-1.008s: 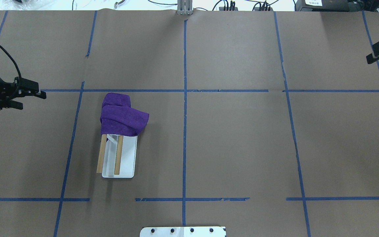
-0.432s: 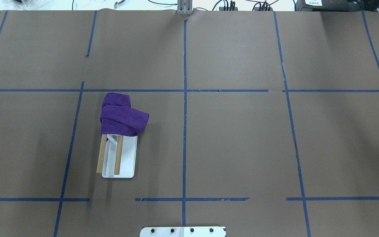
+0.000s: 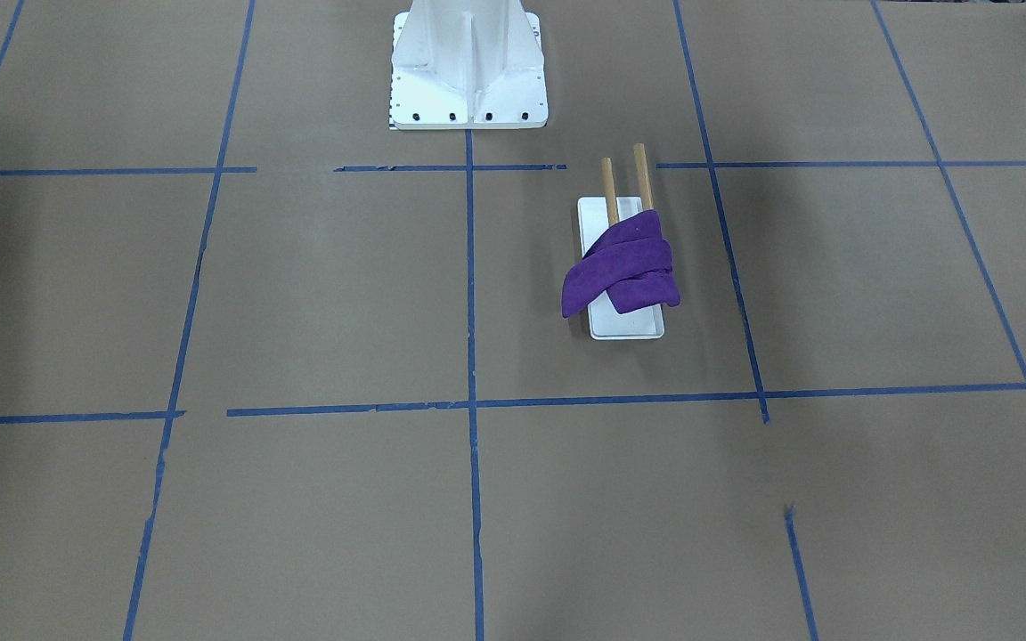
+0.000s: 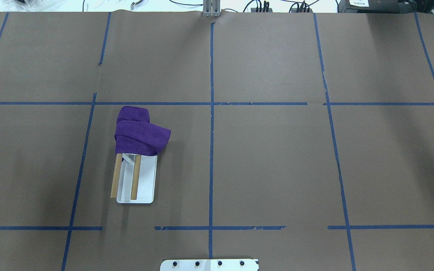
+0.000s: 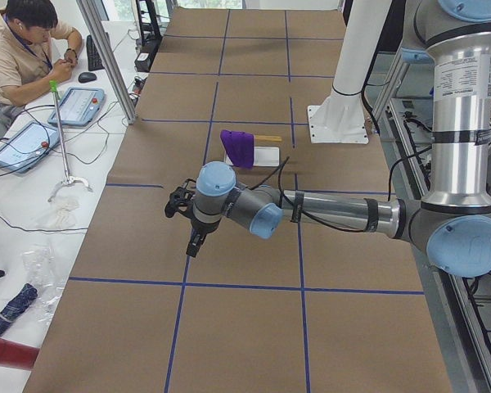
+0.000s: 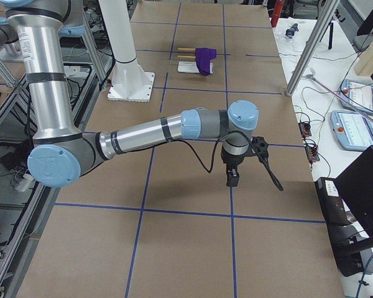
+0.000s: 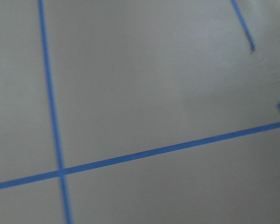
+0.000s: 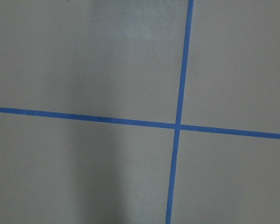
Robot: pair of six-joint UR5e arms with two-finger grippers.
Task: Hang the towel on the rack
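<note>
A purple towel [image 4: 139, 133] lies draped across the far ends of the rack's two wooden dowels [image 4: 136, 177], which stand over a white base plate [image 4: 147, 180]. The towel [image 3: 624, 267] and the dowels [image 3: 642, 182] also show in the front-facing view, one towel end hanging off the plate's side. My left gripper [image 5: 193, 244] shows in the exterior left view, hanging above bare table, far from the towel [image 5: 239, 147]. My right gripper [image 6: 232, 180] shows only in the exterior right view, far from the towel [image 6: 205, 59]. The left one is open; I cannot tell whether the right one is open or shut. Both wrist views show only brown paper and blue tape.
The white bolted pedestal [image 3: 468, 80] stands at the robot's side of the table, its edge also in the overhead view [image 4: 209, 264]. Blue tape lines grid the brown paper. A seated operator [image 5: 24, 49] and tablets are beyond the table's far edge.
Both grippers, seen at the left and right edges of the overhead view a second ago, have moved outward and out of that view. The towel and rack have not moved.
</note>
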